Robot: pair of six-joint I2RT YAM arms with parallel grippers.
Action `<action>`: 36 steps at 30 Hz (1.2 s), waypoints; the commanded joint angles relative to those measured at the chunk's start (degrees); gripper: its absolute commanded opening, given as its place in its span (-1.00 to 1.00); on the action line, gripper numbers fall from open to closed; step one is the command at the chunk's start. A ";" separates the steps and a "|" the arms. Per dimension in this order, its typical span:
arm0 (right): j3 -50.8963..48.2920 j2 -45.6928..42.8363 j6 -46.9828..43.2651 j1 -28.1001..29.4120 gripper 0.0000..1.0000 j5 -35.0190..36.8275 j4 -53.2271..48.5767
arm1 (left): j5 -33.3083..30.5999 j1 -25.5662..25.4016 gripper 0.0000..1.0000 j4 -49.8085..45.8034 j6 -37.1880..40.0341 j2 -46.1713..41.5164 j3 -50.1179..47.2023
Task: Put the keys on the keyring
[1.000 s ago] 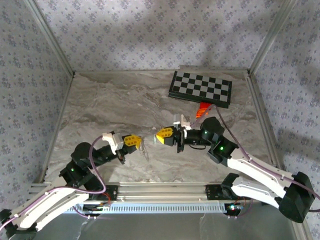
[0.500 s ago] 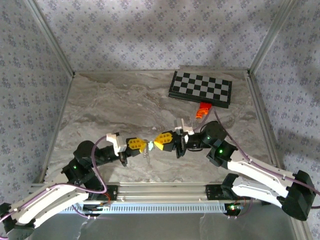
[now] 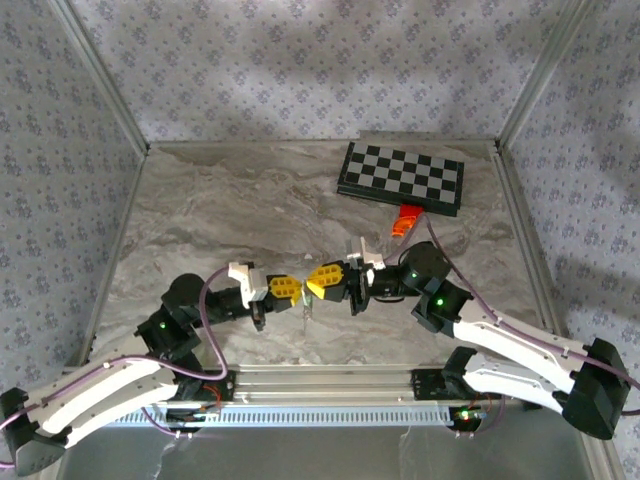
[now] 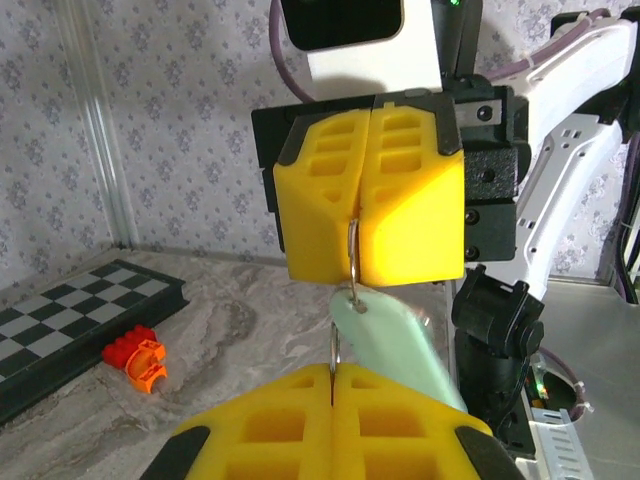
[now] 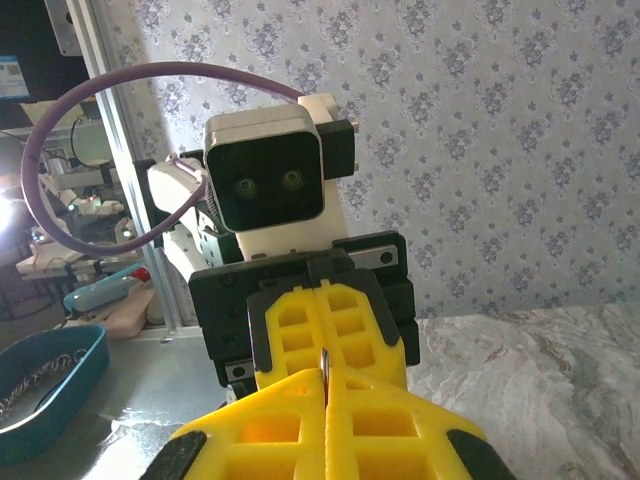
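L gripper (image 3: 296,291) & R gripper (image 3: 311,287) are now nose to nose, high over the table (image 3: 200,220) near its middle. A sec ago there was a clear gap btwn them. L arm has pushed in twd centre and R has risen a little to meet it.

Both sets of fingers are almost closed, barely a gap at either seam. L is pinching the ring (image 4: 332,352): in L wrist view, thin wire runs up out of its pad seam.

The key (image 4: 395,345), pale teal, hangs just below R's pads (image 4: 400,200), btwn the 2 grippers, its top end touching the wire. R clamps a sliver of metal at its seam. It's ring wire. Threaded or only resting against it? Can't tell, too blurred.

Meaning: approach looks done, and this is the threading step itself. Next move prob needs a tiny nudge to get wire thru the key's hole w/o either grip slipping.

Orange block (image 3: 404,220) & chessboard (image 3: 400,178) sit back right, right next to each other.
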 commanded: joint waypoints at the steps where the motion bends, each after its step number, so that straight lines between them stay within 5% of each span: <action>1: 0.25 -0.40 -1.14 0.46 -1.00 1.27 1.18 | 0.21 -0.45 -1.00 3.52 0.58 -0.84 2.55; 10: -3.83 -5.65 -1.82 -2.49 -1.00 16.92 -11.07 | -17.77 -0.45 -1.00 -6.02 2.04 -5.08 1.67; 14: -9.09 -7.14 -0.07 -4.05 -1.00 15.99 -6.45 | -22.79 -0.45 -1.00 -6.84 2.04 -6.10 -0.07; 25: -5.90 -3.47 4.48 -3.31 -1.00 4.47 5.18 | -9.58 -0.45 -1.00 -1.89 2.48 -6.20 0.24; 36: 2.29 -0.64 2.22 -0.14 -1.00 2.27 2.28 | -5.37 -0.45 -1.00 1.01 2.12 -6.03 1.87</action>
